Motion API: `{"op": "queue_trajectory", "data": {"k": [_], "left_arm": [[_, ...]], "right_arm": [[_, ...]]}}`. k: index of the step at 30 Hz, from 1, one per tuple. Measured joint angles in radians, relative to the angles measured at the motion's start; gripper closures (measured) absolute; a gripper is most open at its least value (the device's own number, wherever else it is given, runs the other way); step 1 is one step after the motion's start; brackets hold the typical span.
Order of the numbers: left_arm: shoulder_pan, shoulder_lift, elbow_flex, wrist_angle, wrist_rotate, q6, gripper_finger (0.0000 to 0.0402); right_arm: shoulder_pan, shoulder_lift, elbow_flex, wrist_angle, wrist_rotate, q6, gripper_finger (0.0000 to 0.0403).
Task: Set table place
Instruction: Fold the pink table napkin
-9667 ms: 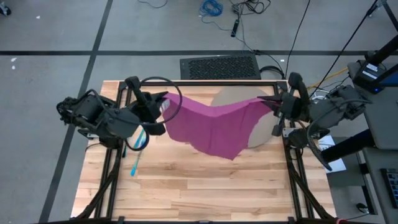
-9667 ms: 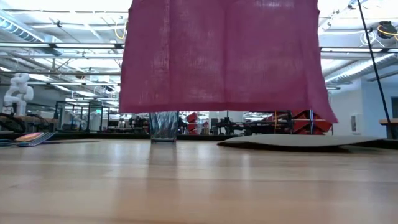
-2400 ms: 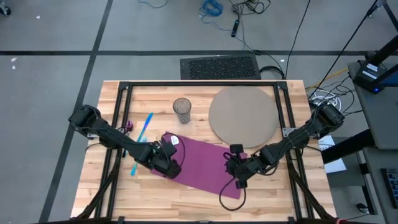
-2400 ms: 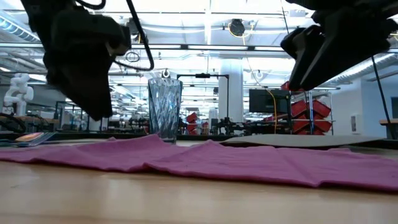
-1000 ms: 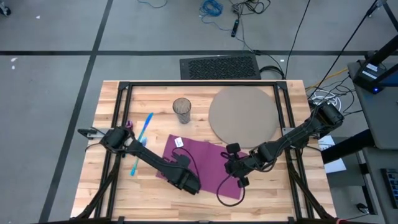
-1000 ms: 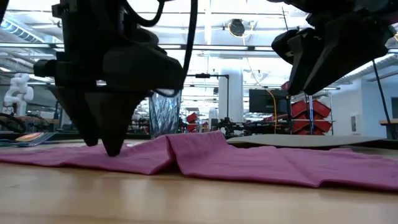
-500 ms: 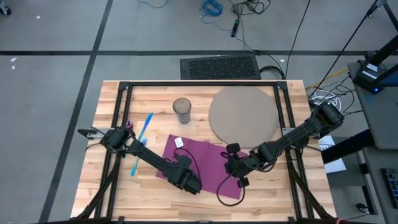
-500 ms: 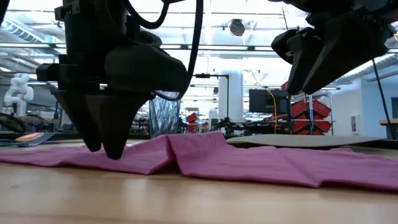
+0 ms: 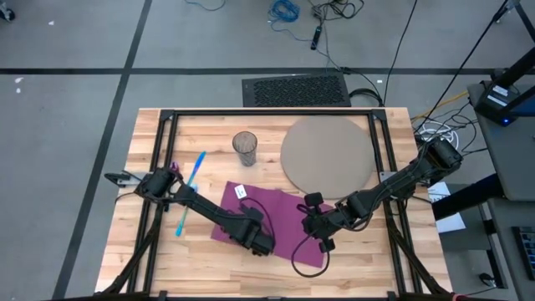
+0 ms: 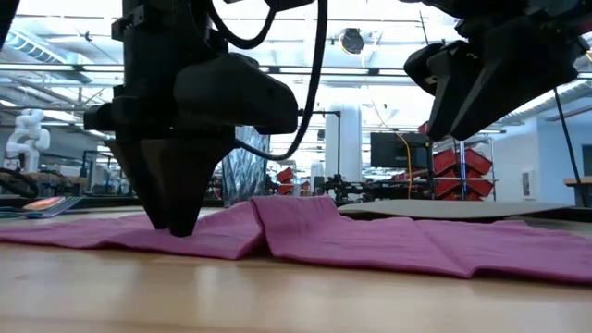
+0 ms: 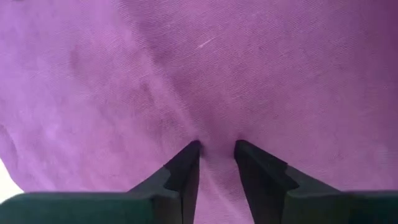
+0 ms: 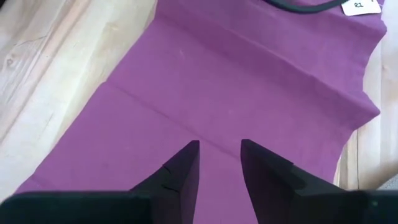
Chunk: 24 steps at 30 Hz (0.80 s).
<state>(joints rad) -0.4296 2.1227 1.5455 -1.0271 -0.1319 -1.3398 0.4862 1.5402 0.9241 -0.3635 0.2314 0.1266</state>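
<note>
**Both arms reaching low over the purple napkin**

At the left of the high view, the left arm is stretching from the table's (image 9: 276, 266) left edge diagonally toward lower centre, its wrist bent downward. The left gripper (image 9: 261, 244) is pointing its tips into the purple napkin (image 9: 276, 219) — in the wrist view its dark fingers (image 11: 185, 163) are standing narrowly apart with a raised crease of cloth between them; whether they are truly clamping it, I cannot tell.

The napkin is lying rumpled at lower centre of the light plank tabletop, soft woven fabric with fold lines and a small white tag (image 9: 241, 191) at its upper-left corner. Left of it, blue cutlery (image 9: 193, 171) is resting on the wood. Above it, a ribbed clear glass (image 9: 244, 148) is standing upright, and to the right a round grey-tan mat (image 9: 327, 155) is lying flat.

The right arm is angling in from the right edge; the right gripper (image 9: 318, 232) is hanging above the napkin's right part, fingers (image 12: 180, 167) narrowly parted — holding nothing.
</note>
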Motion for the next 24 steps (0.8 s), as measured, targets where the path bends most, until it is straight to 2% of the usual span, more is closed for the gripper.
{"op": "queue_trajectory", "data": {"k": [3,6,8,16,24], "left_arm": [[0.005,0.000,0.000,0.005,0.016,0.053,0.0330],[0.005,0.000,0.000,0.000,0.017,0.104,0.0380],[0.005,0.000,-0.001,-0.004,0.016,0.134,0.0395],[0.001,-0.016,0.016,-0.029,-0.051,0.174,0.0401],[-0.012,-0.061,0.106,-0.124,-0.147,0.190,0.0401]], "right_arm": [[0.000,0.000,0.000,-0.001,-0.001,0.003,0.0298],[0.000,0.000,0.000,-0.001,-0.002,0.003,0.0298],[0.000,0.000,0.000,-0.001,-0.002,0.003,0.0298],[0.000,0.000,0.000,-0.001,-0.002,0.001,0.0298],[0.000,0.000,0.000,-0.001,-0.002,0.002,0.0298]]}}
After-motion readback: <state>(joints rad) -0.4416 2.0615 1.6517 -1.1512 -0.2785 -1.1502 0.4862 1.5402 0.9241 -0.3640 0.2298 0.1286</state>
